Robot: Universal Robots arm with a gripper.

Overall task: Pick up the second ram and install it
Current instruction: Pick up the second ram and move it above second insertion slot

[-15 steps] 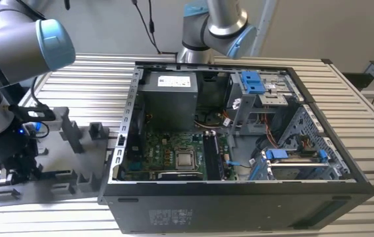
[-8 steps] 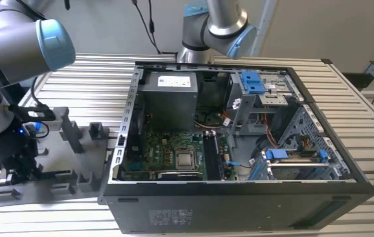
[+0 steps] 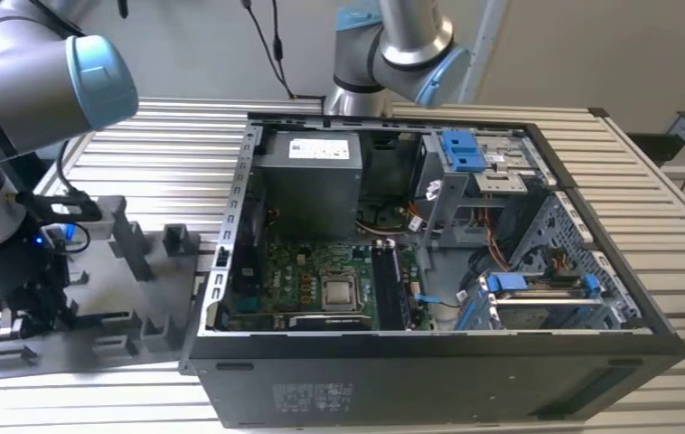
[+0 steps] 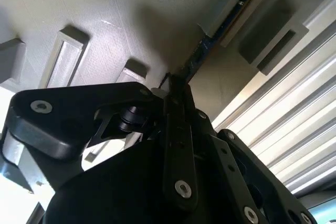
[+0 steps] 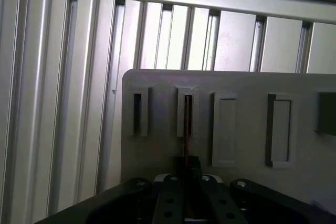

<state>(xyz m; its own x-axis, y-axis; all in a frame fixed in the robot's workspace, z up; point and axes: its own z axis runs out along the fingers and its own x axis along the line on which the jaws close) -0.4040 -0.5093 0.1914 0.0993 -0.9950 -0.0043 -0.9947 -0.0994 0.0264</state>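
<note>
The second ram (image 4: 202,51) is a thin dark stick seen edge-on in both wrist views, its far end reaching into a raised slot of the grey fixture plate (image 4: 105,14). My gripper (image 4: 176,90) is shut on its near end, the black fingers (image 4: 178,129) pressed against its two flat sides. In the first wrist view the ram (image 5: 187,124) runs as a narrow line from a slot in the fixture (image 5: 241,82) down into the gripper (image 5: 187,169). In the exterior view the gripper (image 3: 17,321) is low over the fixture (image 3: 137,298), at that view's left, beside the computer.
An open computer case (image 3: 439,380) lies to the exterior view's right of the fixture, with its motherboard (image 3: 306,271), silver processor (image 3: 340,291) and memory slots (image 3: 389,285) exposed. A second arm (image 3: 391,45) stands behind the case. The slatted metal table (image 3: 162,154) carries everything.
</note>
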